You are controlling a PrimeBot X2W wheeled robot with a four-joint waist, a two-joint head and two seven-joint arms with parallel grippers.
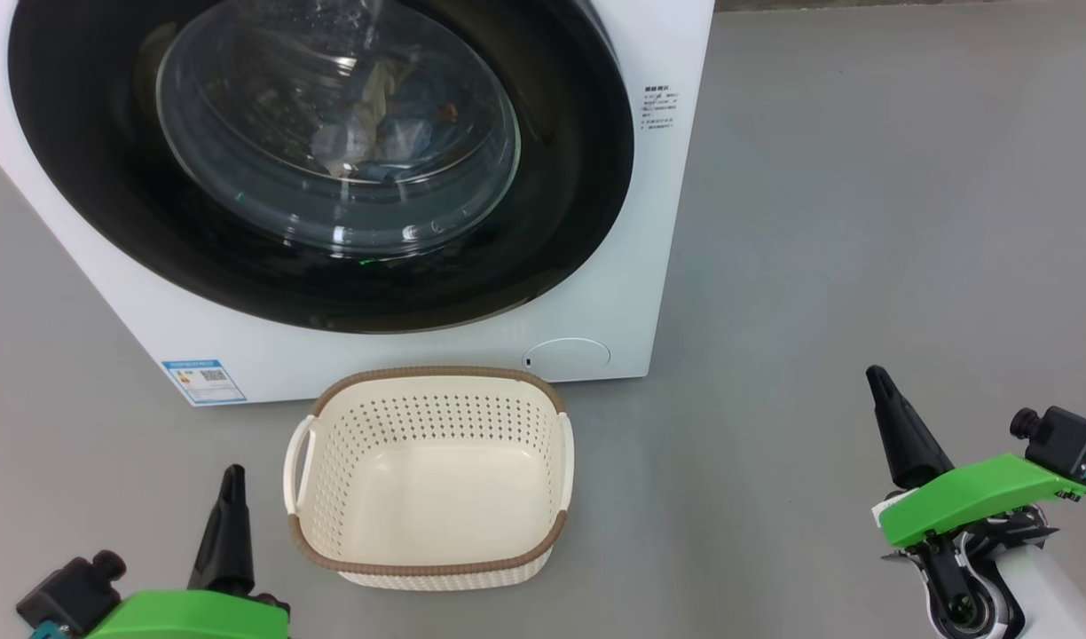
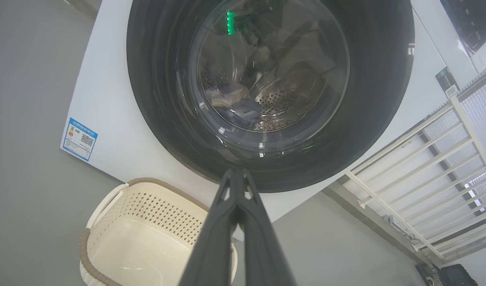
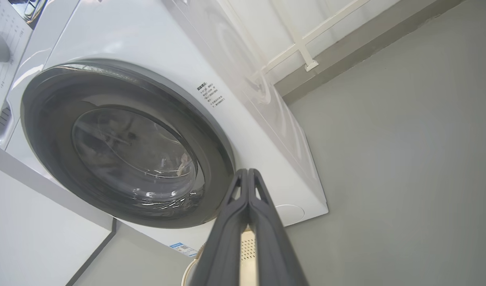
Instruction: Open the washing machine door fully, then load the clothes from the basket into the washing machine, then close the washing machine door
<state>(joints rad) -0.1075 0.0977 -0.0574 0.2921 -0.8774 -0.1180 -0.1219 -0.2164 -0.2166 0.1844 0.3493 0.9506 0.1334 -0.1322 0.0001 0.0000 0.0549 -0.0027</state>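
Appears finished: door (image 1: 543,222) shut flush on the washing machine (image 1: 667,293), clothes (image 1: 392,115) heaped behind its glass (image 1: 436,217), basket (image 1: 436,373) bare on the floor (image 1: 862,222) just in front with nothing left to load, left gripper (image 1: 233,475) and right gripper (image 1: 878,380) pressed together, empty, parked low on either side since no grasp seems needed.

Smooth grey floor (image 1: 862,222) spreads from one to five o'clock in the head view. The left wrist view has a white barred railing (image 2: 402,138) at four o'clock, a dark box (image 2: 449,275) at five; the right wrist view, a white panel (image 3: 36,222) at eight o'clock
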